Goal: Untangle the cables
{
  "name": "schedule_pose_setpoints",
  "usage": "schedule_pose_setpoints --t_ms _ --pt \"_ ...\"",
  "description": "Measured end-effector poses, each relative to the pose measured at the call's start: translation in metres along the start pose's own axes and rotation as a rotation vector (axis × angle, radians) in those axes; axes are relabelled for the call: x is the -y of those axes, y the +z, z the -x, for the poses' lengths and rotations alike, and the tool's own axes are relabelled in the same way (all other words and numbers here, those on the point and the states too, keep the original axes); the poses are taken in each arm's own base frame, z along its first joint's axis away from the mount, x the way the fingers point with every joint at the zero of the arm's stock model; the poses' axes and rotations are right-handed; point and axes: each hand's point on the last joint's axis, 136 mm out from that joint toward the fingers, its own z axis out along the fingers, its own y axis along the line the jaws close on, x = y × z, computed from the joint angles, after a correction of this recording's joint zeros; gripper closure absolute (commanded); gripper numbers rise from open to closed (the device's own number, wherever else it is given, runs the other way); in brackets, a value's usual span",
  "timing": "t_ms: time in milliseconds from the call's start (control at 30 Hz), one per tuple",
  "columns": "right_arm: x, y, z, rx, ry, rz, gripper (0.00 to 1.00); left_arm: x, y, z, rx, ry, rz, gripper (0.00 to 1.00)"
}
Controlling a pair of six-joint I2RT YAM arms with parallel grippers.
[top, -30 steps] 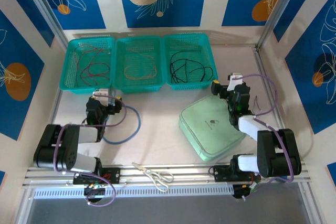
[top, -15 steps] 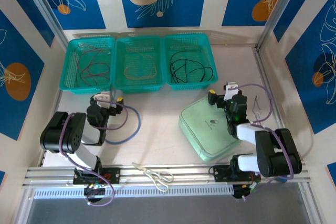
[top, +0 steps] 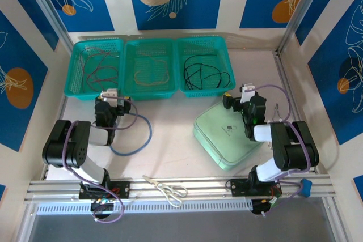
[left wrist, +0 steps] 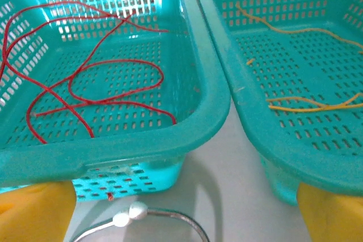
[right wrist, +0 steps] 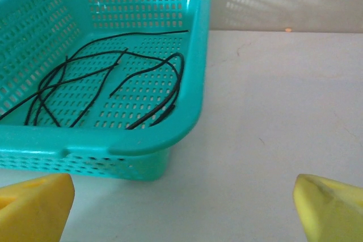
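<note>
Cables (top: 152,75) lie sorted: red cables (top: 96,73) in the left basket (left wrist: 142,151), tan cables (top: 148,77) in the middle basket (left wrist: 272,145), black cables (top: 203,75) in the right basket (right wrist: 130,140). Left tool (left wrist: 182,211) and right tool (right wrist: 181,205) hover nearby, both spread wide, seemingly empty.

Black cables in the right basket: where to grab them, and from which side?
Take the black cables at the bend on their right side, close to the basket wall. There the strand lies apart from the crossings further left. Come straight down from above with the right gripper open across the strand, since the basket walls likely block a sideways approach.
</note>
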Motion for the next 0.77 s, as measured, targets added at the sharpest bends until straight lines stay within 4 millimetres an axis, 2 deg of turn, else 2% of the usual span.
schedule_pose_setpoints --t_ms 100,767 --pt "0.0066 0.0015 -0.0035 -0.030 0.032 0.002 0.01 -0.0020 -0.0005 -0.0062 -0.024 -0.001 0.012 0.01" --pt "0.0059 0.0023 -0.0063 -0.050 0.060 0.017 0.01 -0.0058 -0.0009 -0.0117 -0.046 0.002 0.037 0.01"
